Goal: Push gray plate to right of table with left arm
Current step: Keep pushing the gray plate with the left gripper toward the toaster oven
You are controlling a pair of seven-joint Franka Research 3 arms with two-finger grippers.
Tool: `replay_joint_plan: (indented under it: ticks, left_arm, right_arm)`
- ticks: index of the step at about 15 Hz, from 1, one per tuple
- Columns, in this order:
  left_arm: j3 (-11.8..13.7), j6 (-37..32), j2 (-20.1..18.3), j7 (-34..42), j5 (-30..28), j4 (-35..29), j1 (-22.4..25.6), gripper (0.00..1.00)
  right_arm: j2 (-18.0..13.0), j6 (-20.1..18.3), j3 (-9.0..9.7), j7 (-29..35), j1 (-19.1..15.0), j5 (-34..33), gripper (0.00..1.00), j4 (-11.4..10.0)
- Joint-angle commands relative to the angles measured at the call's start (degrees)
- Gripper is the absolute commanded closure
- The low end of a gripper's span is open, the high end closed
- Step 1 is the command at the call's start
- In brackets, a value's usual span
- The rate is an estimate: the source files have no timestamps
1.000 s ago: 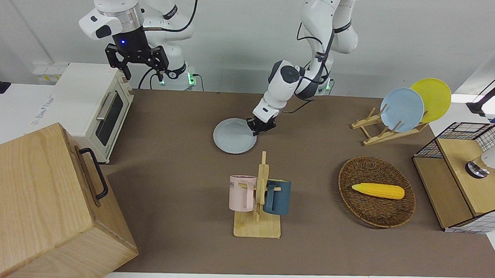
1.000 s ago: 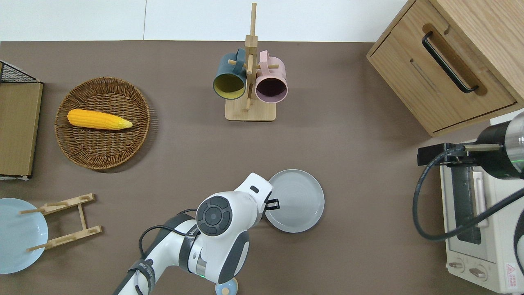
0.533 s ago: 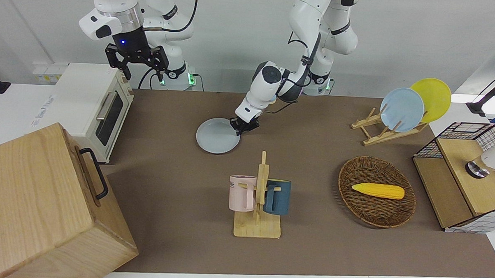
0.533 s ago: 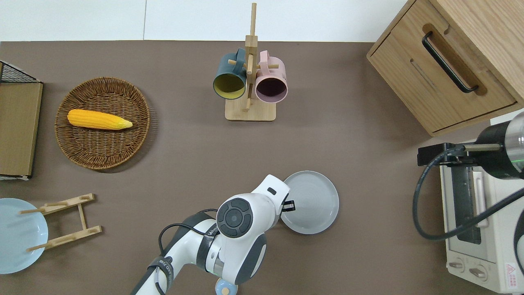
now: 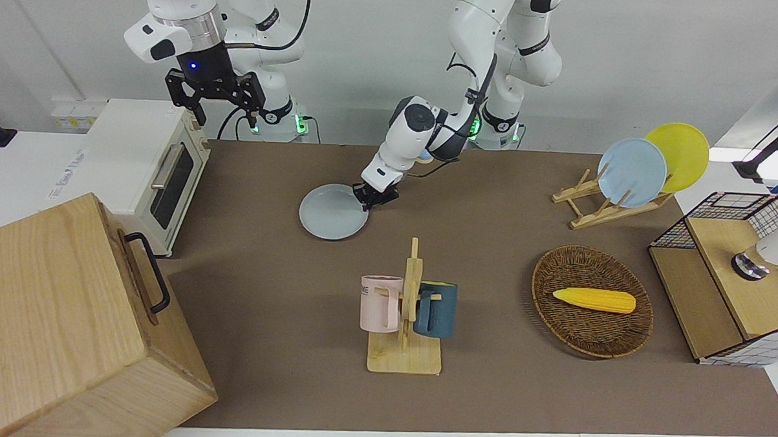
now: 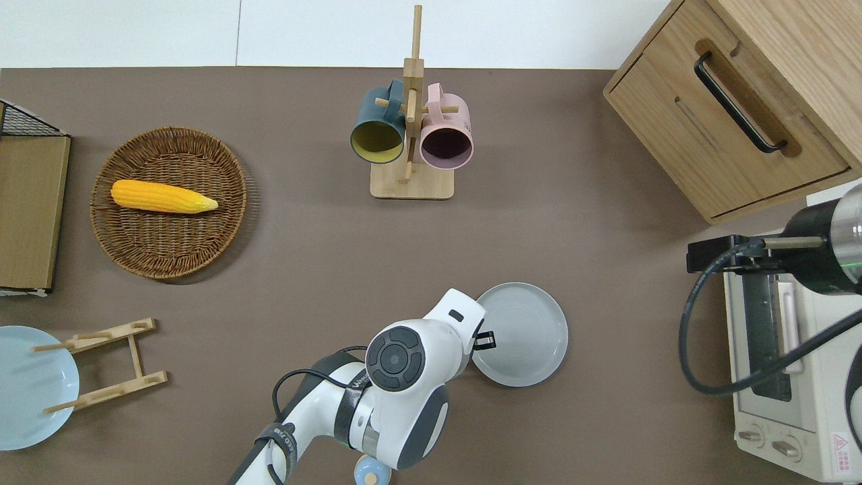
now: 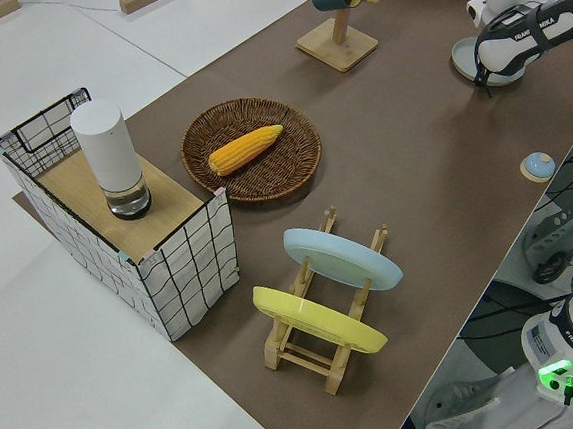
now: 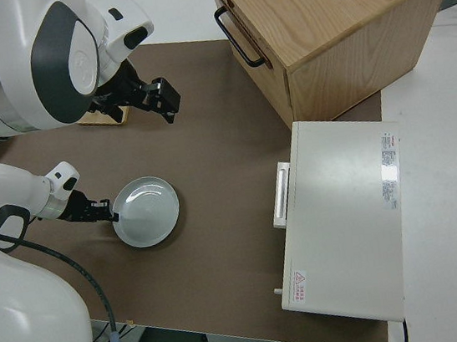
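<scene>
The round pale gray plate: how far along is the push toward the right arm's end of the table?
Still under way: the round pale gray plate lies past the wooden mug rack. In hand: the left end effector is at its rim. Left: bare table before the white toaster oven.

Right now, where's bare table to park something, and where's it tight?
Bare: table between gray plate, mug rack and wooden cabinet; also between wicker basket and mug rack. Tight: the left gripper at the plate's rim; basket, plate rack and wire crate crowd the left arm's end.
</scene>
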Motion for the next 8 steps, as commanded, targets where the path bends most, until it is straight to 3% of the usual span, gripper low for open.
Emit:
replay_joint_plan:
  ticks: [1,3,8]
  left_arm:
    - [0.2,1.0,3.1,-1.5,-1.4,1.6,-1.4,0.37]
    - [0.0,0.7,2.8,-1.7,-1.4,1.9,-1.1,0.04]
    - [0.0,-3.1,0.3,-1.9,-1.7,1.9,0.0,0.01]
  right_arm:
    - [0.3,-0.7,-0.27,-0.2,0.3,0.0,0.005,0.6]
    - [0.3,-0.7,-0.27,-0.2,0.3,0.0,0.005,0.6]
    - [0.3,-0.7,-0.27,-0.2,0.3,0.0,0.005,0.6]
